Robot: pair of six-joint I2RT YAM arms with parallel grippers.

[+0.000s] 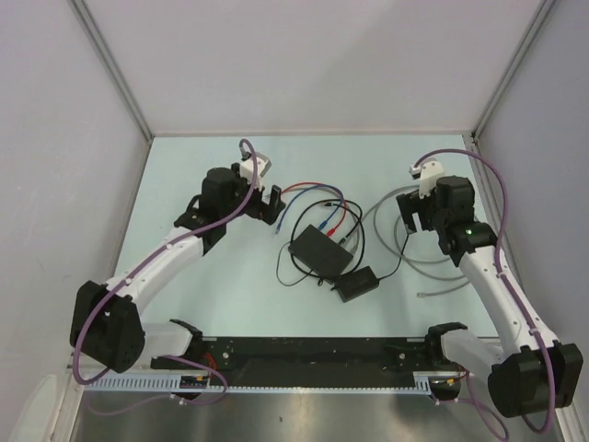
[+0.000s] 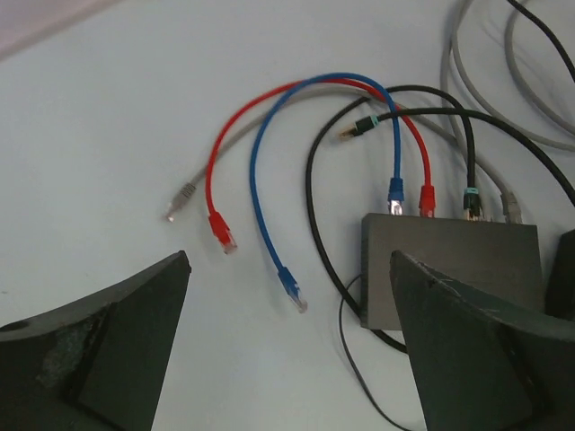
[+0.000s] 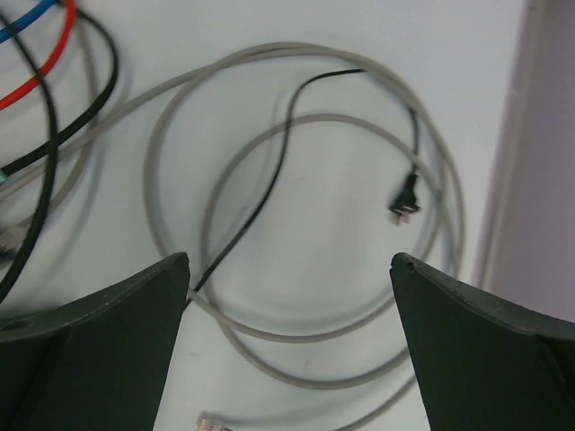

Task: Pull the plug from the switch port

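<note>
The switch, a flat matte-black box (image 1: 320,249), lies mid-table; in the left wrist view (image 2: 449,269) its far edge holds the ports. A blue plug (image 2: 395,193), a red plug (image 2: 428,199), a black plug (image 2: 471,205) and a grey plug (image 2: 512,208) sit in them side by side. My left gripper (image 1: 265,203) is open and empty, above the table left of the switch (image 2: 289,260). My right gripper (image 1: 416,221) is open and empty over the grey cable coil (image 3: 289,260), right of the switch.
Loose cable ends lie left of the switch: red (image 2: 221,232), blue (image 2: 292,287), grey (image 2: 180,199), black (image 2: 358,127). A black power-adapter brick (image 1: 357,283) lies beside the switch's near right. Grey cable loops (image 3: 180,126) and a thin black lead's plug (image 3: 404,202) lie right.
</note>
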